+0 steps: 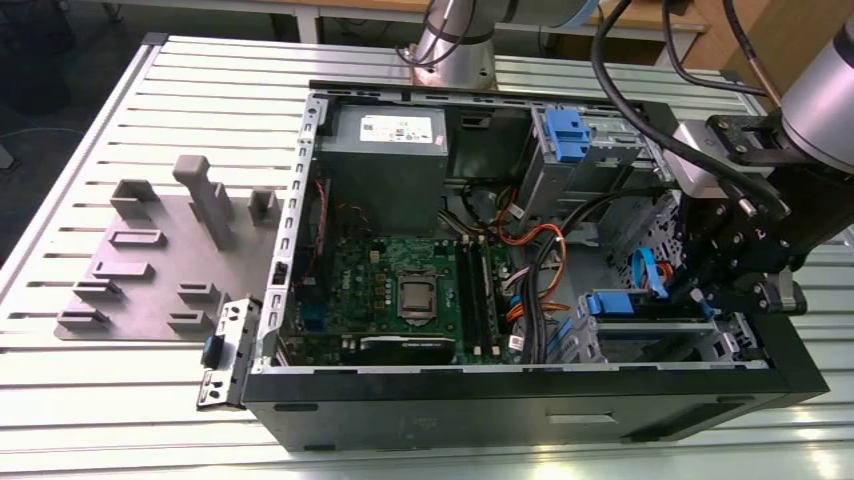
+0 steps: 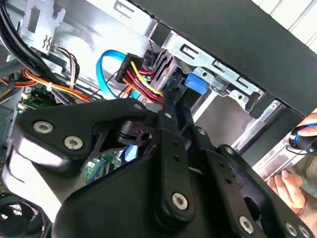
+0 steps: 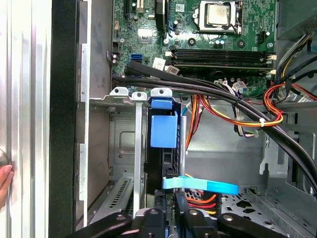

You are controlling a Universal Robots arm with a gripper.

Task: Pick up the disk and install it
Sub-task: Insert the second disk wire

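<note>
Right, the disk [image 3: 163, 130] sits edge-on in the lower drive cage [image 3: 124, 148], blue carrier tab facing out. Your gripper [image 3: 174, 201] hangs just behind it; I can't tell its grasp state. Push straight along the rails and keep the blue SATA cable [image 3: 200, 186] from snagging.

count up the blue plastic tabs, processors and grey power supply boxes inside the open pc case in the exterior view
blue plastic tabs: 2
processor: 1
grey power supply box: 1
total: 4
</note>
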